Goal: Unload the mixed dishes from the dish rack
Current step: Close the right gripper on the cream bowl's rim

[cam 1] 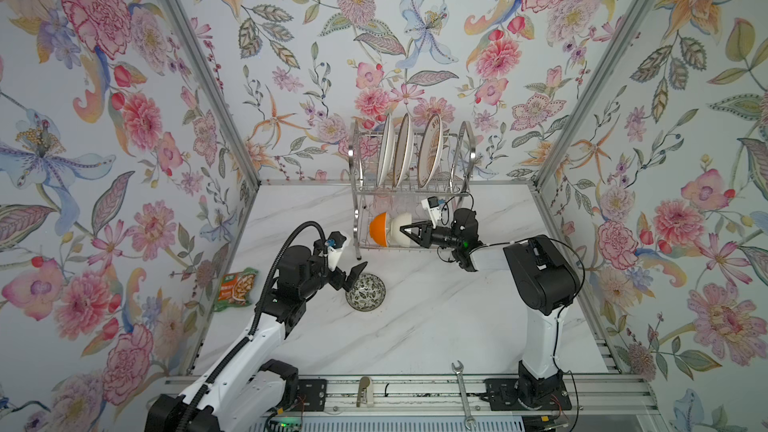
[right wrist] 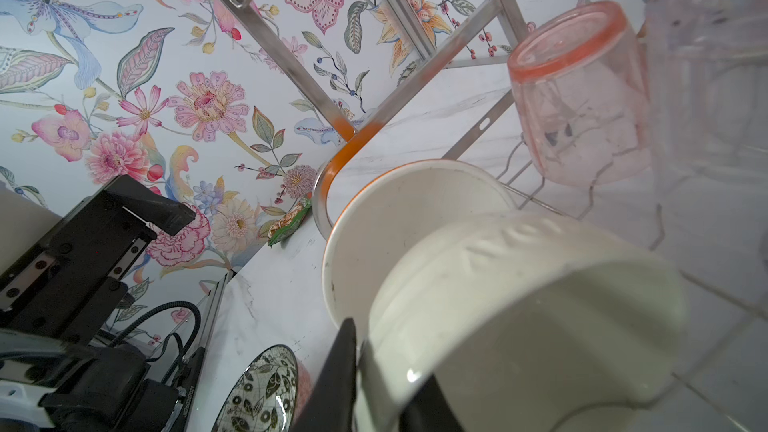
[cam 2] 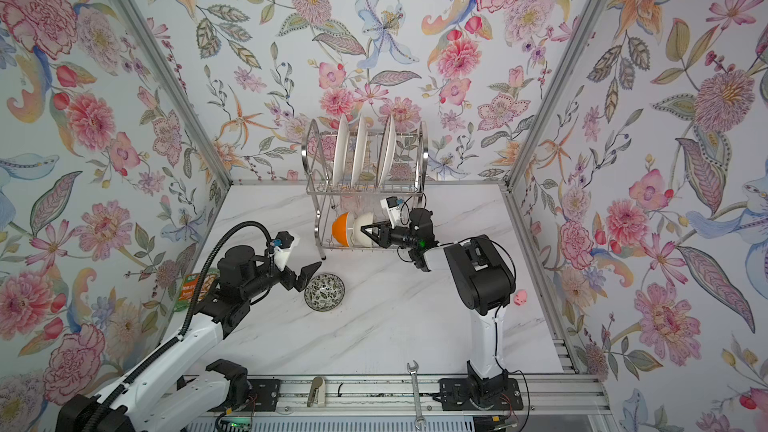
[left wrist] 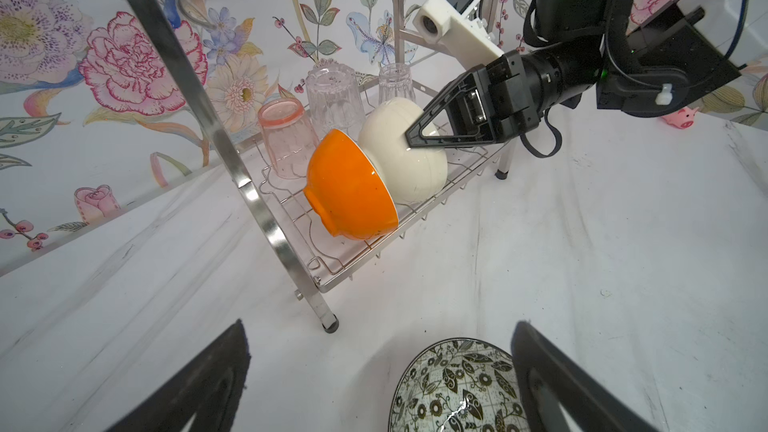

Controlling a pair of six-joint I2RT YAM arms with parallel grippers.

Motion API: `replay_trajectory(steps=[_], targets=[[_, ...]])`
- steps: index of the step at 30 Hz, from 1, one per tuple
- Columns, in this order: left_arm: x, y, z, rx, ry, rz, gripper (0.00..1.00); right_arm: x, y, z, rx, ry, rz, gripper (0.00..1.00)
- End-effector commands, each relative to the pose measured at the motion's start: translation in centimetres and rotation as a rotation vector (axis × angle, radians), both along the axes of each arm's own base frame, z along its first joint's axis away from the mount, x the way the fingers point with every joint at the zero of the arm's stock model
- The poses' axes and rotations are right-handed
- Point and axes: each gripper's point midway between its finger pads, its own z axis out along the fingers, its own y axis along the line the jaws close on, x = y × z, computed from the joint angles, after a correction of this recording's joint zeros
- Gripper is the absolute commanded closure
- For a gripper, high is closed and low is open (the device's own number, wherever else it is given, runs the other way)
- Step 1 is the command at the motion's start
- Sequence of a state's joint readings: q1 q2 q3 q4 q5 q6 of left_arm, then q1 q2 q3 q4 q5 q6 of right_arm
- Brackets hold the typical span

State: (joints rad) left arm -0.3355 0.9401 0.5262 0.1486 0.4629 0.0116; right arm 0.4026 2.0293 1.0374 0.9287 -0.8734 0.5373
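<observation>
- The right gripper (cam 1: pixel 404 229) reaches into the lower shelf of the dish rack (left wrist: pixel 249 195).
- Its fingers (right wrist: pixel 332 376) are drawn almost together on the wall of the cream bowl (right wrist: pixel 519 305). One finger is outside the rim and the other inside, so the bowl is pinched between them.
- The cream bowl stands on edge on that shelf. Its rounded back leans into the orange bowl (left wrist: pixel 349 197), which sits just past the right fingertips.
- Further out from those fingertips, a pink glass (left wrist: pixel 284 139) and two clear glasses (left wrist: pixel 334 101) stand on the same shelf, apart from the fingers.
- Three white plates (cam 1: pixel 430 151) stand on edge in the upper shelf, above the right fingers and untouched.
- The left gripper (cam 1: pixel 350 278) is spread wide and holds nothing.
- A patterned bowl (cam 1: pixel 365 292) sits upright on the table (cam 1: pixel 415 326) below the left fingertips. One finger (left wrist: pixel 552 384) is over its rim; it does not touch.
- A snack packet (cam 1: pixel 235 288) lies on the table behind the left gripper, well apart from its fingers.
- A wrench (cam 1: pixel 463 392) lies across the front rail, well apart from both sets of fingers.
</observation>
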Motion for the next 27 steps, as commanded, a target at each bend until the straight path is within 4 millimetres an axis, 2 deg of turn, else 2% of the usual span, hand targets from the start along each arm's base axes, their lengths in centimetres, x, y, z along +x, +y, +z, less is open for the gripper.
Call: replay_trajectory(steps=[1, 20, 27], targets=[[-0.2, -0.2, 0.9, -0.005, -0.008, 0.006, 0.01, 1.4, -0.6, 1.0, -0.003, -0.072, -0.005, 0.82], [-0.3, 0.0, 0.9, -0.005, -0.005, 0.016, 0.01, 3.6, -1.8, 1.8, -0.037, -0.102, 0.015, 0.8], [-0.4, 0.0, 0.6, -0.007, 0.0, 0.017, 0.01, 2.7, -1.0, 1.8, -0.04, -0.093, 0.022, 0.72]])
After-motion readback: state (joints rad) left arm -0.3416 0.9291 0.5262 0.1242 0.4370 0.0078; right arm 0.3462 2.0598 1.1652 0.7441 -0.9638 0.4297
